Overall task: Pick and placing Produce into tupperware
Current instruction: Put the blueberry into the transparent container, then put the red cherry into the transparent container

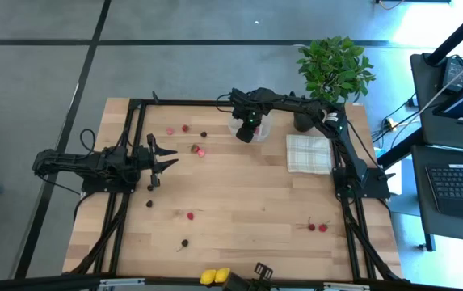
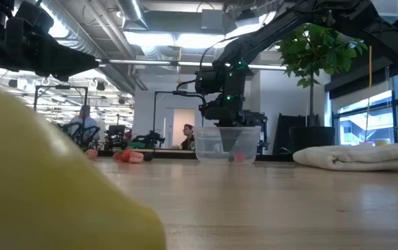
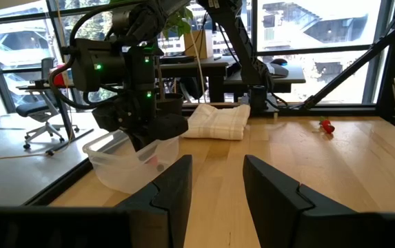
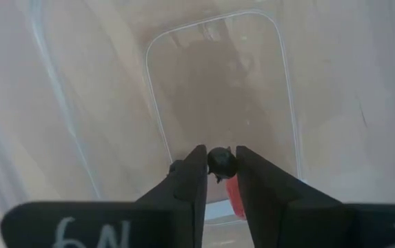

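Observation:
The clear tupperware (image 2: 212, 142) stands at the table's far middle, one red piece (image 2: 239, 157) on its floor. My right gripper (image 4: 220, 149) hangs straight above it, pointing down, shut on a small dark round berry (image 4: 220, 161). More produce lies loose on the wood: red berries (image 1: 185, 128) and dark ones (image 1: 204, 134) left of the box, others toward the near edge (image 1: 190, 216), and yellow pieces (image 1: 215, 276) at the near edge. My left gripper (image 1: 165, 155) waits open at the table's left, level, with nothing between its fingers (image 3: 176, 186). My right gripper pinches the dark berry's two sides (image 4: 212, 160) between its two fingertips. The fingers come from above, pointing down. The berry is lifted clear, over the tupperware's floor (image 4: 218, 76) beside the red piece (image 4: 235, 196).
A beige checked cloth (image 1: 309, 153) lies right of the box. A potted green plant (image 1: 334, 66) stands at the far right corner. Two red pieces (image 1: 317, 227) lie near the right edge. Bare wood stretches across the table's middle.

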